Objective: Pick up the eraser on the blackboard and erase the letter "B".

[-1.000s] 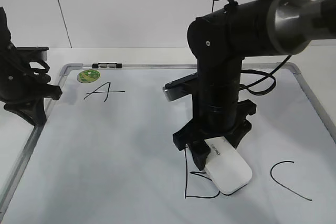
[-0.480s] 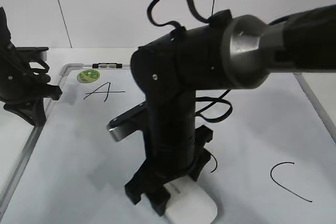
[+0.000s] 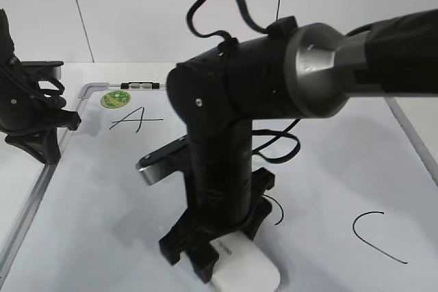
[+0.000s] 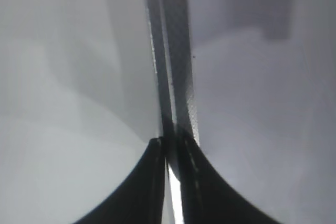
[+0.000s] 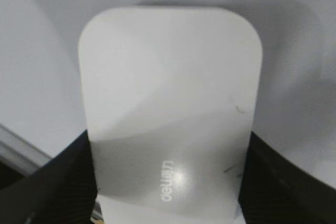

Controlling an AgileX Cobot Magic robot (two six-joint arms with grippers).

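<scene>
The white eraser (image 3: 245, 273) lies flat on the blackboard (image 3: 102, 189) at its front edge, and my right gripper (image 3: 213, 254) is shut on its sides. In the right wrist view the eraser (image 5: 168, 98) fills the frame between the black fingers (image 5: 63, 177) of the right gripper (image 5: 169, 145). Of the letter "B", only one short curved stroke (image 3: 276, 209) shows beside the arm; the rest is hidden or gone. My left gripper (image 3: 37, 131) hangs shut and empty over the board's left frame, and its left wrist view (image 4: 169, 148) shows the same.
The letter "A" (image 3: 135, 120) and a green round disc (image 3: 115, 99) are at the board's back left. The letter "C" (image 3: 376, 236) is at the front right. The board's metal frame (image 4: 176, 66) runs under the left gripper, and its front edge (image 5: 21, 153) lies beside the eraser.
My right arm has swept the eraser to the left and toward the front edge across the "B". The B's strokes seen a second ago no longer show, apart from one curve. The left arm has not moved.
</scene>
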